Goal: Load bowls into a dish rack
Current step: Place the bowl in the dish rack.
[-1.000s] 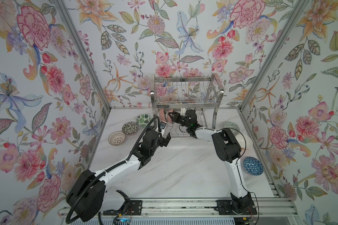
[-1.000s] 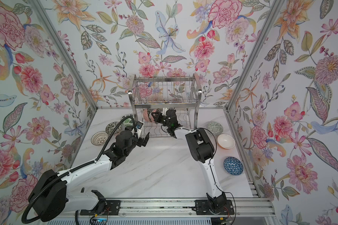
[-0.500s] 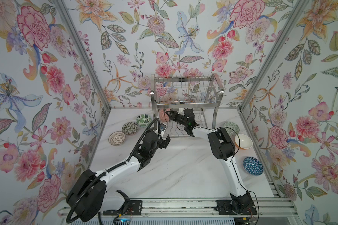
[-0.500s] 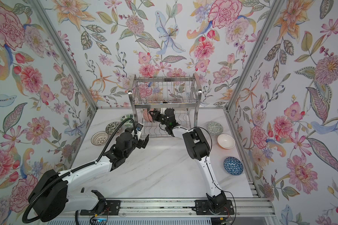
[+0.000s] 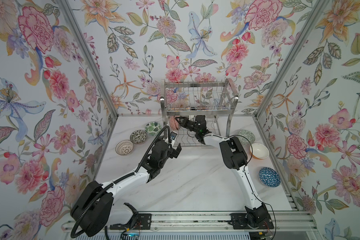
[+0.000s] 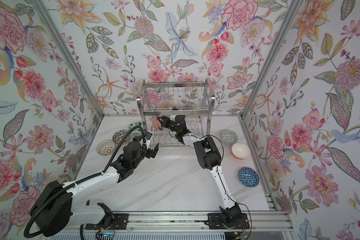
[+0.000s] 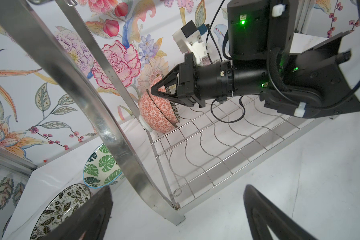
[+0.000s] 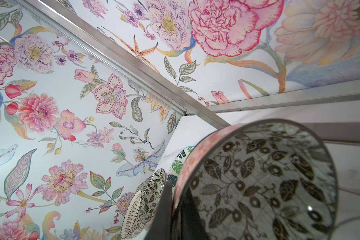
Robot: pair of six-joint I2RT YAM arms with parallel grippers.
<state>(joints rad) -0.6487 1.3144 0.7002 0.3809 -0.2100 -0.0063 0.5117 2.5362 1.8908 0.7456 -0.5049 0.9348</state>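
The steel dish rack (image 5: 195, 83) (image 6: 175, 84) stands at the back of the table. My right gripper (image 5: 176, 118) (image 6: 159, 118) (image 7: 152, 91) reaches under its upper tier, shut on the rim of a bowl (image 5: 173, 124) (image 7: 164, 108) (image 8: 258, 182) that is pink outside and black floral inside. That bowl stands on edge at the left end of the wavy lower wires (image 7: 216, 145), close against another pink bowl (image 7: 147, 112). My left gripper (image 5: 175, 151) (image 6: 152, 152) (image 7: 175, 220) hovers open and empty over the table by the rack's front left leg (image 7: 112, 135).
Left of the rack lie a green leaf bowl (image 5: 153, 128) (image 7: 101, 166), a black-white floral bowl (image 5: 138, 136) (image 7: 60, 205) and a line-patterned bowl (image 5: 124, 147). On the right lie a teal bowl (image 5: 245, 136), a white bowl (image 5: 259, 150) and a blue triangle bowl (image 5: 269, 177).
My right gripper has carried the pink bowl a little further left under the upper tier, its elbow shifting left too. The left arm has barely moved.
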